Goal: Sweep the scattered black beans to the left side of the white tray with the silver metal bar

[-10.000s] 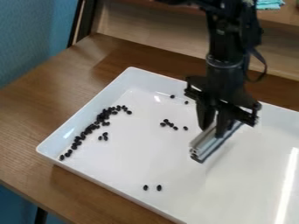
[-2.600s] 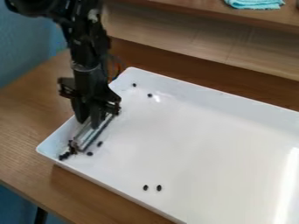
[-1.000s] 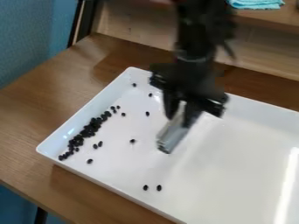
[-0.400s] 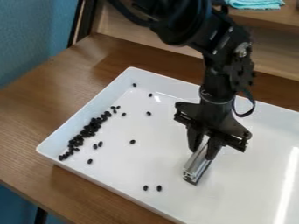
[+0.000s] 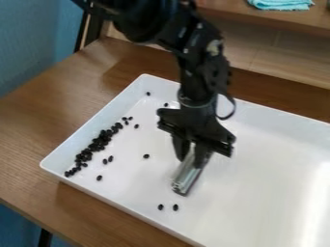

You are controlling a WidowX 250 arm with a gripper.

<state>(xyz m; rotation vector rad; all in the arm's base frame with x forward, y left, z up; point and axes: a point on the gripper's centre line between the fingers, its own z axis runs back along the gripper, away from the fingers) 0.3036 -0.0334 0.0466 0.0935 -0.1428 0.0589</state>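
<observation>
The black gripper (image 5: 191, 153) hangs over the middle-left part of the white tray (image 5: 270, 193), shut on a silver metal bar (image 5: 187, 175). The bar slants down toward the front left, its lower end close to the tray floor; whether it touches cannot be told. Just in front of that end lie two black beans (image 5: 175, 207). Many more black beans (image 5: 98, 144) form a band along the tray's left wall. A single bean (image 5: 146, 156) lies left of the bar, and a few others are scattered toward the tray's back left corner.
The tray's raised walls surround the beans on a brown wooden table (image 5: 38, 125). Behind stands a wooden shelf (image 5: 277, 48) with a folded turquoise cloth (image 5: 281, 4) on top. A blue wall is at the left.
Since the last earlier frame, the gripper and its bar have moved left, nearer the two front beans. Over the longer span, the beans by the left wall have been shifted into a tighter band.
</observation>
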